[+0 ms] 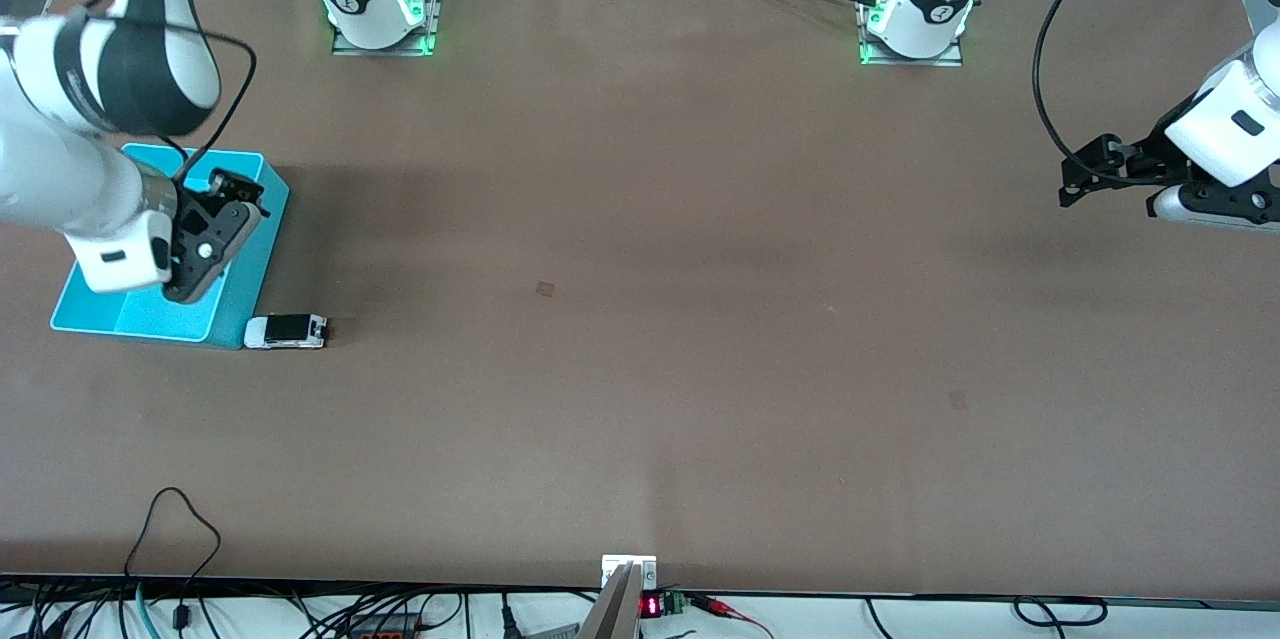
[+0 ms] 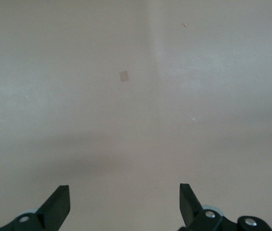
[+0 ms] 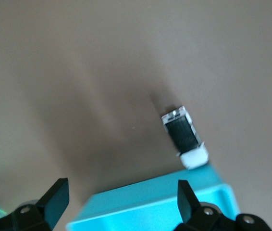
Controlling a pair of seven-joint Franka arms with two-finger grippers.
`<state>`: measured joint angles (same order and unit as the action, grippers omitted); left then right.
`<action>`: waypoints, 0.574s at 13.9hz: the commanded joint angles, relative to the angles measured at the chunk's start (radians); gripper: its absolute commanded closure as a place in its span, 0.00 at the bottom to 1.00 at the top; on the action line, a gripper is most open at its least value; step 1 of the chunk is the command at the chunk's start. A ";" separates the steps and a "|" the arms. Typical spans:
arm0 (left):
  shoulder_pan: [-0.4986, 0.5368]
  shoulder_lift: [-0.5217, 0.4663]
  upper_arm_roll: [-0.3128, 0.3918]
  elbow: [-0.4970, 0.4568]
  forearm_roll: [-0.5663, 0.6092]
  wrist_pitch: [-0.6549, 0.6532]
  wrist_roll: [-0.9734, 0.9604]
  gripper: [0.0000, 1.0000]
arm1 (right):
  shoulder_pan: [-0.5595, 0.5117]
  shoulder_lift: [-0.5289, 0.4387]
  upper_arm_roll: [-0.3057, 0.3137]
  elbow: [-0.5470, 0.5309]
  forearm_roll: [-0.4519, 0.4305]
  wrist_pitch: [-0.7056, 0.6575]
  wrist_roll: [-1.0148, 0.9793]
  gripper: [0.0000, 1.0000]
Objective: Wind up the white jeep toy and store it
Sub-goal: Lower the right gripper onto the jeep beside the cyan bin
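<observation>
The white jeep toy point(image 1: 287, 331) with a black roof stands on the table, touching the corner of the cyan bin point(image 1: 140, 317) that is nearest the front camera. It also shows in the right wrist view point(image 3: 184, 137), just outside the cyan bin's wall point(image 3: 165, 197). My right gripper point(image 1: 238, 194) is open and empty, up over the bin's edge; in its own view point(image 3: 121, 197) the jaws stand wide apart above the bin's rim. My left gripper point(image 1: 1090, 169) is open and empty over bare table at the left arm's end, and waits there point(image 2: 124, 202).
A small tape patch point(image 1: 545, 288) lies mid-table but doesn't show in the left wrist view point(image 2: 123, 76). Another patch point(image 1: 957, 400) lies nearer the front camera. Cables and a metal bracket point(image 1: 628, 574) sit at the table's front edge.
</observation>
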<state>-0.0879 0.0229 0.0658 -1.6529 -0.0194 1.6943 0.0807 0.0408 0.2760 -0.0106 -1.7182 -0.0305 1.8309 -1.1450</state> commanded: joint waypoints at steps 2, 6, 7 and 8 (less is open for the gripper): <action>-0.003 -0.011 0.003 -0.004 0.021 -0.015 0.004 0.00 | -0.027 0.135 0.009 0.014 -0.009 0.123 -0.344 0.00; -0.001 -0.011 0.008 -0.004 0.021 -0.036 0.017 0.00 | -0.067 0.204 0.009 -0.052 -0.009 0.331 -0.502 0.00; -0.001 -0.012 0.009 -0.004 0.019 -0.041 0.016 0.00 | -0.074 0.215 0.009 -0.079 -0.009 0.381 -0.503 0.00; -0.001 -0.014 0.006 0.001 0.021 -0.050 0.017 0.00 | -0.078 0.222 0.009 -0.098 -0.009 0.414 -0.503 0.00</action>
<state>-0.0873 0.0229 0.0679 -1.6529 -0.0187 1.6679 0.0808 -0.0162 0.5058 -0.0138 -1.7620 -0.0305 2.1783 -1.6216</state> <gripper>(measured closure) 0.000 0.000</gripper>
